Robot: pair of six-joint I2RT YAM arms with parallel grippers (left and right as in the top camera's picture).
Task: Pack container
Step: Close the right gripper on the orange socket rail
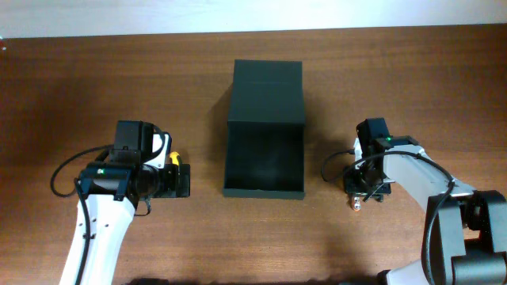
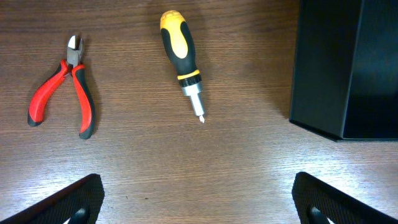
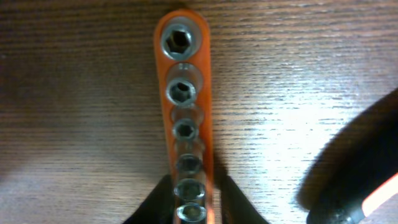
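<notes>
The container (image 1: pixel 224 162) is a dark green-black box in the table's middle, open, with its lid (image 1: pixel 268 91) lying flat behind it. Its wall also shows in the left wrist view (image 2: pixel 323 68). My left gripper (image 1: pixel 179 182) is open and empty (image 2: pixel 199 208), left of the box. Beyond it on the table lie red-handled pliers (image 2: pixel 62 93) and a yellow-black screwdriver (image 2: pixel 180 53), whose yellow handle peeks out in the overhead view (image 1: pixel 174 158). My right gripper (image 1: pixel 366 190) is right of the box, shut (image 3: pixel 189 202) on an orange socket rail (image 3: pixel 185 93) holding several sockets.
A black rounded object with a reddish stripe (image 3: pixel 360 186) lies close to the right of the rail; I cannot tell what it is. The back edge of the wooden table (image 1: pixel 119 33) runs along the top of the overhead view.
</notes>
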